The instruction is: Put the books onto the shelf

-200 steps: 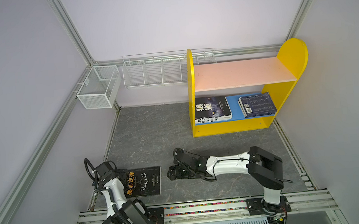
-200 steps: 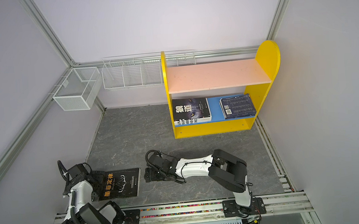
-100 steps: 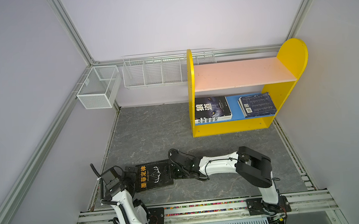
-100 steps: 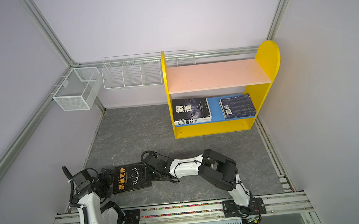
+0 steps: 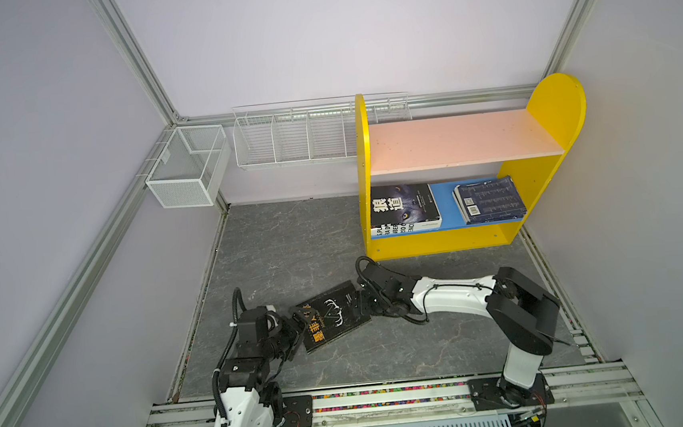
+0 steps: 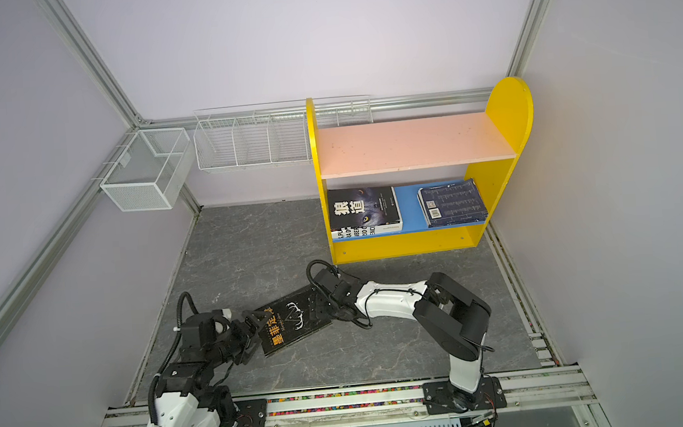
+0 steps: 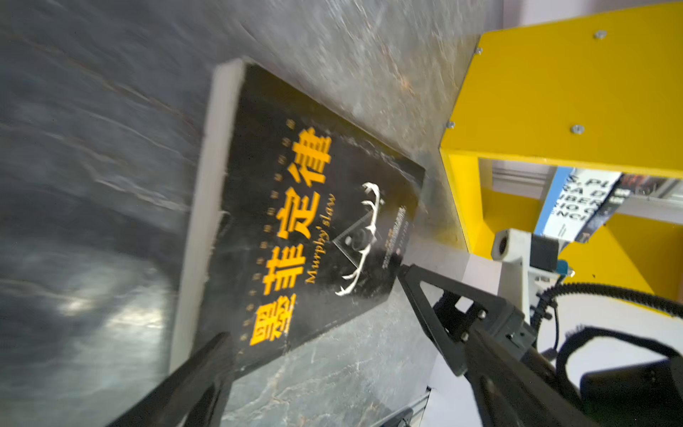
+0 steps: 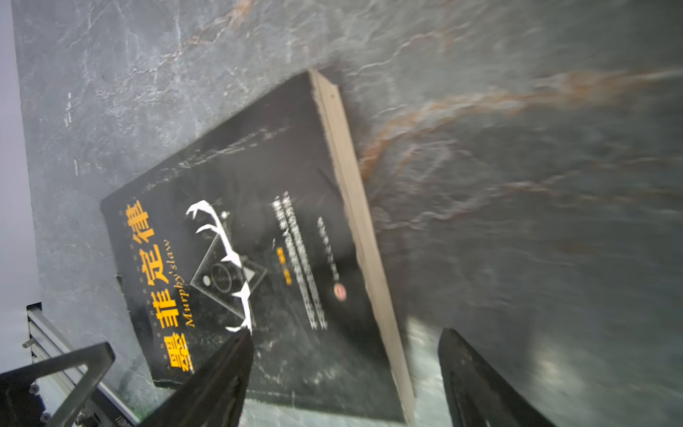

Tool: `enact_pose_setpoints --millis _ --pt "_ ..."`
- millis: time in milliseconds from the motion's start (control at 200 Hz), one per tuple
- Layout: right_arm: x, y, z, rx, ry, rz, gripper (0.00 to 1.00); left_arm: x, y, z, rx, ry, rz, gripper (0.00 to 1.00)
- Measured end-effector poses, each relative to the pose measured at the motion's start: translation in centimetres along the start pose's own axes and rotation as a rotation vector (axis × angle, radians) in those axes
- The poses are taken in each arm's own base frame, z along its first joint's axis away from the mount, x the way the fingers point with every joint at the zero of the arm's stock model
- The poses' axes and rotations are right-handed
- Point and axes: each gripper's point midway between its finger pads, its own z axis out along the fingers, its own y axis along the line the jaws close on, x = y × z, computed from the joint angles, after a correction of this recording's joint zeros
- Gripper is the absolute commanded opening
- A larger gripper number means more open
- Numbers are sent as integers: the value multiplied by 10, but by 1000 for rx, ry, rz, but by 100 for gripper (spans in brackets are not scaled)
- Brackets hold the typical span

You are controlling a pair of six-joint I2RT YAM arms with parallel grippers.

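Note:
A black book [image 5: 333, 315] [image 6: 294, 320] with an orange Chinese title lies flat and askew on the grey floor between both arms. My left gripper [image 5: 299, 330] [image 7: 312, 307] is open, its fingers spread across the book's [image 7: 306, 229] near-left short end. My right gripper [image 5: 361, 304] [image 8: 345, 334] is open at the opposite end, with one finger over the cover [image 8: 240, 240] and the other past the page edge. The shelf [image 5: 555, 97] [image 6: 506, 101] stands at the back right. On its blue lower board lie a black book [image 5: 404, 207] on a white one [image 5: 391, 229], and navy books [image 5: 489, 201].
Two white wire baskets [image 5: 186, 172] [image 5: 292, 139] hang on the back-left walls. The shelf's pink upper board [image 5: 450, 139] is bare. Purple walls close in the floor on three sides, and an aluminium rail [image 5: 387, 396] carries the arm bases in front.
The black book has slid right and turned counter-clockwise. My right gripper reached to it, then moved right with it. My left gripper followed the book rightwards.

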Motion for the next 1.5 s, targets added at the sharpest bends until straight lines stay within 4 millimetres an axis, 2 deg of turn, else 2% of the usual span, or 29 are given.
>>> enact_pose_setpoints --millis 95,185,295,430,500,565,755,880,995,1100,1205,1315,1500 --pt "-3 -14 -16 17 -16 3 83 16 -8 13 -7 55 35 94" --pt "-12 -29 -33 37 -48 19 84 23 -5 22 -79 81 55 92" --pt "-18 -38 -49 46 -81 20 84 9 -9 18 -141 11 88 92" --pt "-16 -37 -51 40 -81 -21 80 -15 -38 -8 -122 -133 181 95" --pt "-13 -35 -49 40 -73 -42 77 -23 -47 -19 -119 -186 226 94" --pt "-9 -32 -42 46 -59 -71 74 -26 -44 -21 -147 -197 253 91" --pt "-4 -6 -15 51 -26 -165 70 -30 -5 -11 -327 -169 286 88" --pt "-3 7 1 48 -13 -200 70 -36 13 -10 -378 -179 281 87" --pt "1 8 14 67 4 -214 68 -39 32 -3 -393 -175 251 85" --pt "5 -1 24 102 19 -221 66 -33 46 7 -389 -140 235 85" --pt "2 0 25 108 10 -228 64 -30 49 17 -369 -118 232 83" --pt "-1 2 29 114 8 -239 60 -30 42 24 -324 -112 240 81" --pt "-4 11 36 106 6 -261 53 -34 33 28 -285 -121 254 73"
